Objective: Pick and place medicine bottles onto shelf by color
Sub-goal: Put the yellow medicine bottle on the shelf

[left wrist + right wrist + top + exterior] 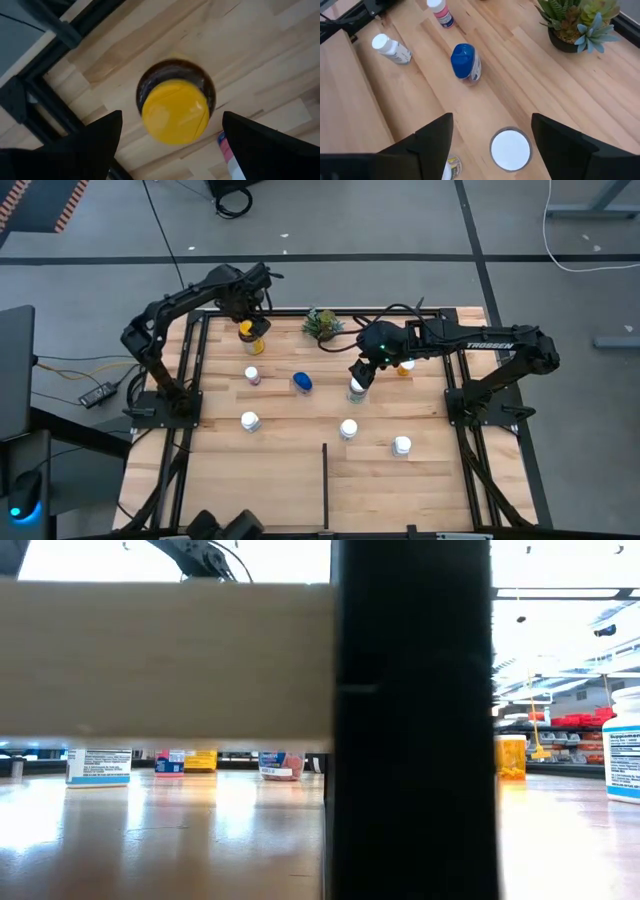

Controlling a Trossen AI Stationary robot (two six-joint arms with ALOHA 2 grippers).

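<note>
The amber bottle with the yellow lid (250, 332) stands upright on the wood shelf (280, 470) near the far left. My left gripper (249, 315) hangs above it, open. In the left wrist view its fingers stand on either side of the yellow lid (175, 111) without touching. My right gripper (362, 375) is open above a white-capped bottle (357, 388), whose cap (510, 149) shows between the fingers, untouched. The blue bottle (465, 61), the pinkish bottle (440, 11) and a white bottle (390, 47) stand farther left.
A small green potted plant (322, 323) stands at the far edge between the arms. An orange bottle (405, 366) and two white-capped bottles (348, 429) (401, 445) stand on the right half. A short black divider bar (324, 475) runs from the near rail. Black rails bound the shelf.
</note>
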